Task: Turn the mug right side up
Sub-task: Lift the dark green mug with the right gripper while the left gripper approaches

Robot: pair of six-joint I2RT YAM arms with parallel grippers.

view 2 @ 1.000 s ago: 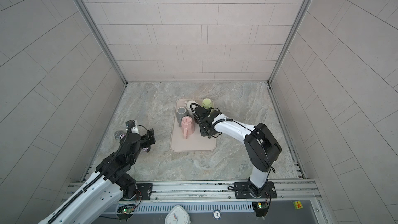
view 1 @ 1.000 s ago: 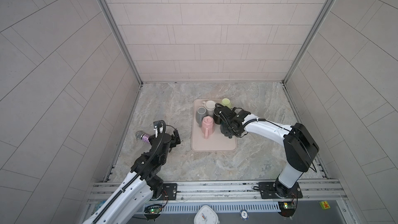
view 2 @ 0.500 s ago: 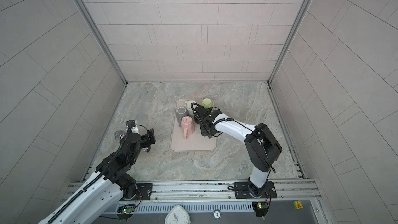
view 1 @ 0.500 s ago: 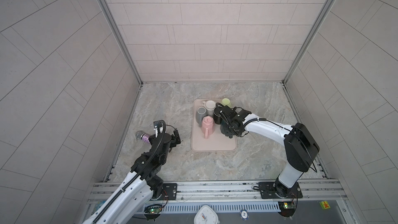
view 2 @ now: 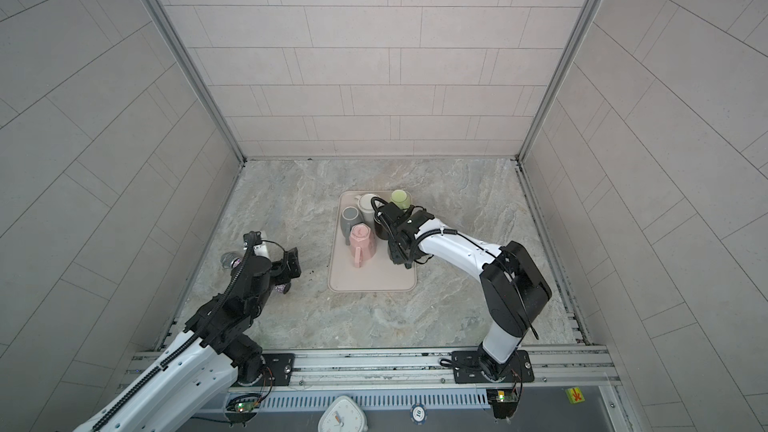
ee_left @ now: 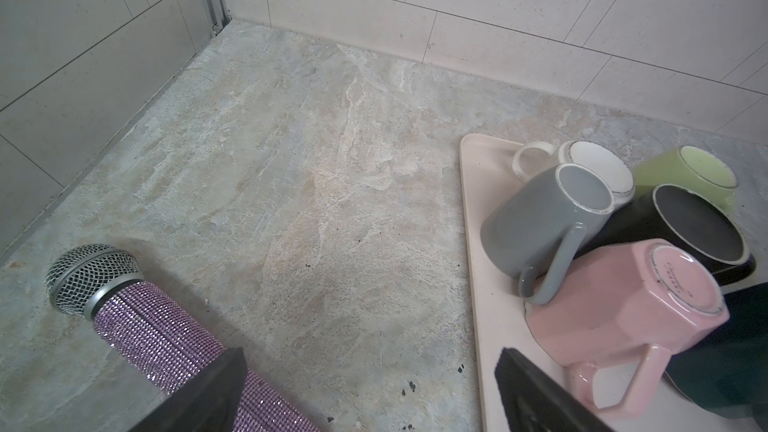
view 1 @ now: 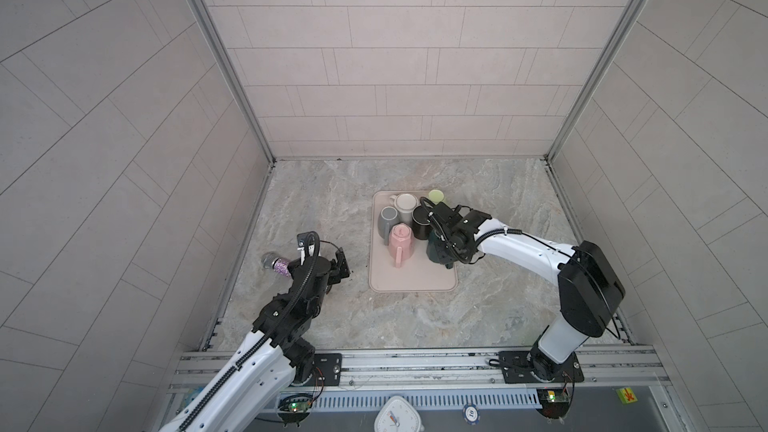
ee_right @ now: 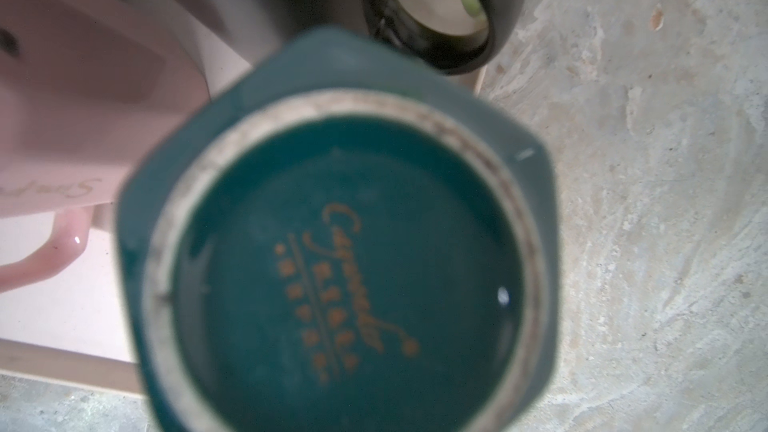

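The dark teal mug [view 1: 435,254] stands on the right side of the pink tray [view 1: 411,282], near its right edge and just beside the upturned pink mug [view 1: 401,241] and black mug [view 1: 422,222]. In the right wrist view its unglazed foot ring and gold maker's mark face the camera, so it is base-up and not yet turned. The right claw [view 1: 444,243] sits right over it, closed narrow. It reads as a pinch on the mug, probably at the handle, though the contact itself is hidden behind the mug's body.

The left claw [ee_left: 368,357] is spread wide and empty, low over the marble surface [view 1: 415,326] above a purple glitter microphone [ee_left: 158,334], well apart from the tray.

The mug looks like glazed ceramic — stiff, fairly heavy for a narrow pinch, slick on its faceted sides, and liable to chip against its neighbours. The handle is likely the surest hold, since it stops the body sliding through the pads. The flip probably needs lifting clear of the pink and black mugs first — they crowd it closely.
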